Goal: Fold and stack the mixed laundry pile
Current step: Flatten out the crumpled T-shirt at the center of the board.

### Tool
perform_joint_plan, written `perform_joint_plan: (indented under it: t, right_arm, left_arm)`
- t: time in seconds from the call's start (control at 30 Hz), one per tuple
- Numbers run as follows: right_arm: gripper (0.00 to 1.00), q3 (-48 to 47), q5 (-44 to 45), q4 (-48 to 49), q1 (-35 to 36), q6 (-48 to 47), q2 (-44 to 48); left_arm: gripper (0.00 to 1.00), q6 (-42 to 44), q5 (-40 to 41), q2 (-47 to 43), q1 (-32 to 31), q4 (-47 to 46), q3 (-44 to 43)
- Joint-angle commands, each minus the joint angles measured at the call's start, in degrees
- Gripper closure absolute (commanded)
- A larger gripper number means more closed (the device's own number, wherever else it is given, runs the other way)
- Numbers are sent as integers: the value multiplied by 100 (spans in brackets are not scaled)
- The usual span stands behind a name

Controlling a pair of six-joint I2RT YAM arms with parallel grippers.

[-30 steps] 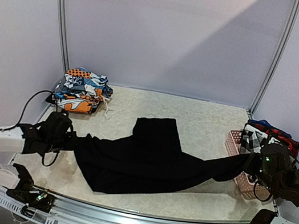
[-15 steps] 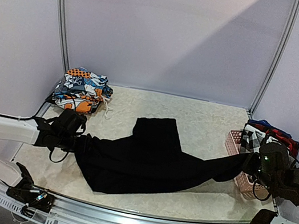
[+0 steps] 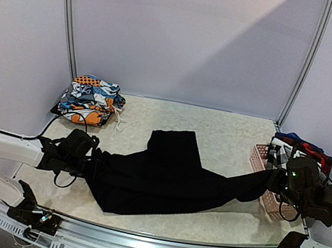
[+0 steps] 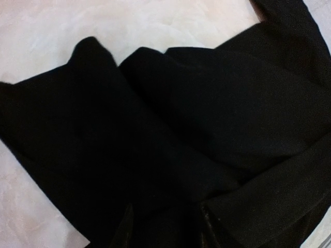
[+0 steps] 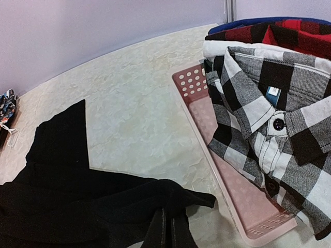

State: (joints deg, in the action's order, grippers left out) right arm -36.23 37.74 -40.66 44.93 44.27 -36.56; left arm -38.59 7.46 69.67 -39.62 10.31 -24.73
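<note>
A large black garment (image 3: 163, 175) lies spread across the middle of the table. My right gripper (image 3: 276, 181) is shut on its right end, pinching a bunch of black cloth (image 5: 155, 201) between closed fingers (image 5: 160, 230), just left of the pink basket. My left gripper (image 3: 86, 163) is at the garment's left edge. In the left wrist view its fingers (image 4: 125, 230) stand apart over the black cloth (image 4: 170, 129), which fills the gap between them. A black-and-white checked shirt (image 5: 269, 108) and a red/navy plaid piece (image 5: 289, 28) lie on the basket.
The pink perforated basket (image 3: 260, 155) stands at the right edge, its rim (image 5: 207, 119) close to my right gripper. A stack of orange-blue-white printed pieces (image 3: 89, 101) sits at the back left. A black cable (image 3: 40, 108) runs by the left arm.
My left arm has moved right, bringing its gripper onto the black garment's left edge. The right gripper has stayed in place, holding the cloth.
</note>
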Motion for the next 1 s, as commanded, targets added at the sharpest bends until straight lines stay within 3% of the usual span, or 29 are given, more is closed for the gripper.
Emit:
perform_joint_plan:
  t: [0.0,0.1,0.13,0.23,0.53,0.97]
  right_arm:
    - [100,-40,17,-8,-14,-11,25]
    - [100,-108,117,-52,-12,-19,-28]
    - [100,-145,165,-87,-14,-16,-54]
    - [100,-343,277,-224,-15,-16,-159]
    - [100,-1037,397,-363,-18,-412,-17]
    - [100,-1000,303,-184,-17,-676,200]
  left_arm:
    - [69,32,-309,172,-174,-759,39]
    - [96,132,-291,151,-287,-838,-102]
    - [100,152,-257,110,-306,-791,-155]
    - [100,212,-46,-285,-344,-542,-292]
    - [100,382,713,-2635,-354,956,-590]
    - [100,368,356,-3161,-363,685,-270]
